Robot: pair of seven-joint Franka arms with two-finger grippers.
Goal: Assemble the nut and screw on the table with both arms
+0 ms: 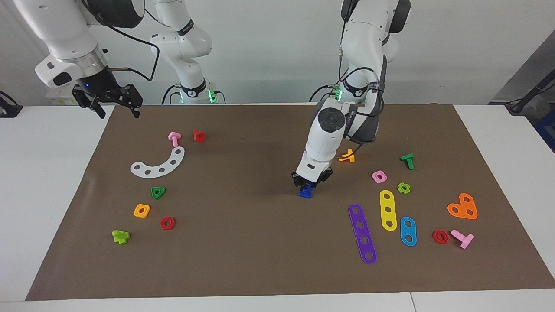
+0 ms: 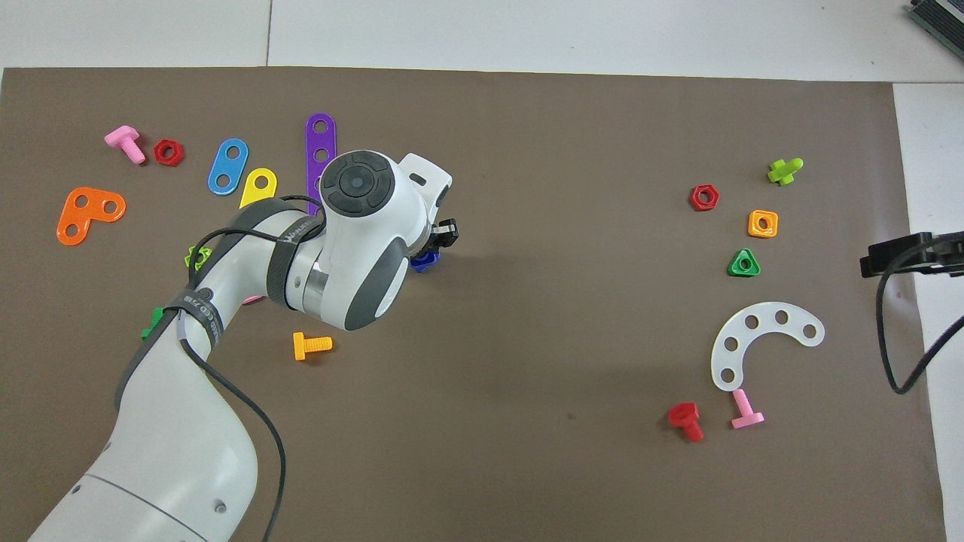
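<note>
The dark-blue screw (image 1: 305, 193) lies on the brown mat (image 1: 260, 242) of the table, near its middle; its triangular head shows. It also shows in the overhead view (image 2: 424, 262), half covered by the arm. My left gripper (image 1: 309, 186) is down at the screw, right over it and touching or nearly touching it; in the overhead view the left gripper (image 2: 435, 250) is mostly hidden under the wrist. My right gripper (image 1: 116, 104) is open and empty, raised over the mat's edge at the right arm's end, waiting. The dark-blue nut is out of view.
Toward the right arm's end lie a white curved strip (image 1: 158, 164), pink and red screws, a green triangular nut (image 1: 158, 193), an orange nut and a red nut. Toward the left arm's end lie purple (image 1: 362, 233), yellow and blue strips, a pink nut (image 1: 379, 176) and an orange screw (image 1: 347, 157).
</note>
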